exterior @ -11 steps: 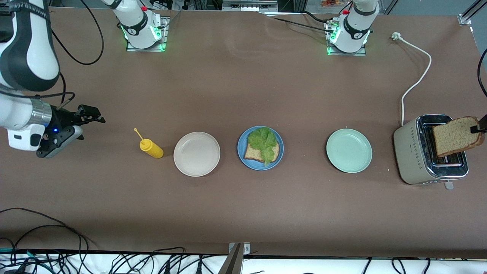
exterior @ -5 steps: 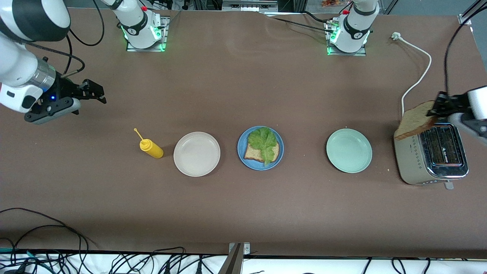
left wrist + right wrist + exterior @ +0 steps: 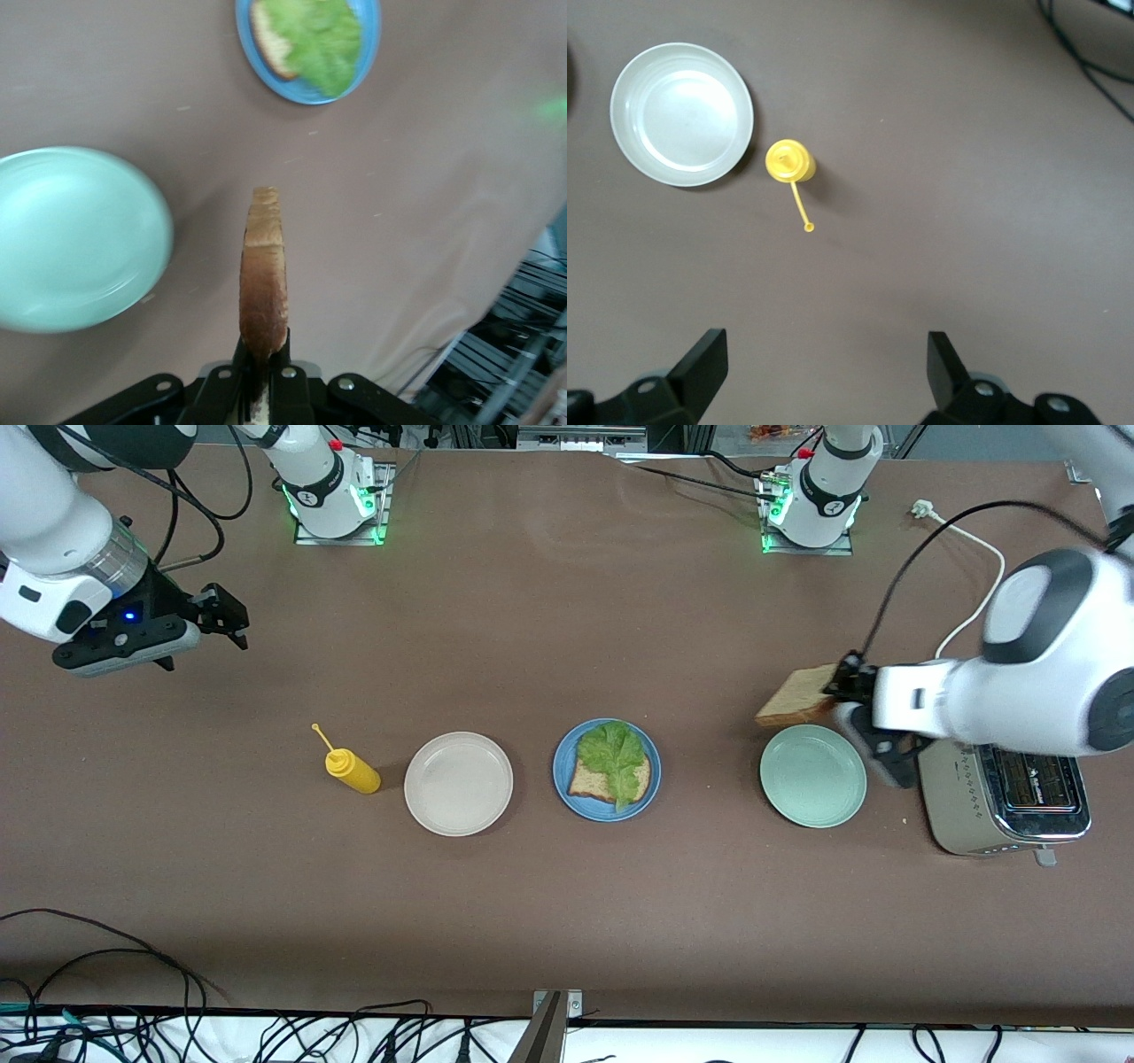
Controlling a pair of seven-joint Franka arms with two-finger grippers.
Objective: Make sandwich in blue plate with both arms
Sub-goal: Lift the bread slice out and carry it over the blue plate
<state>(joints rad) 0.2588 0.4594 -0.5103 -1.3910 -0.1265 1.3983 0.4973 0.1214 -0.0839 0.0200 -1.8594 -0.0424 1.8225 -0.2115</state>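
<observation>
Bright, even overhead lighting, short soft shadows beside the plates on the worktop (image 3: 549,921), mild glare on the mint plate (image 3: 75,239), motion blur on the left arm (image 3: 1019,691), green glow at both bases.

The blue plate (image 3: 607,808) carries a brown-crusted bread slice (image 3: 588,781) under a ruffled green lettuce leaf (image 3: 614,755). Toward the left arm's end sits a pale mint-green plate (image 3: 812,776), then a beige and chrome toaster (image 3: 1001,806) with a white cord (image 3: 970,615). The beige-white plate (image 3: 458,783) and yellow squeeze bottle (image 3: 353,771) lie toward the right arm's end. The table (image 3: 567,921) is plain brown. The held bread slice (image 3: 263,283) is tan with a dark crust
</observation>
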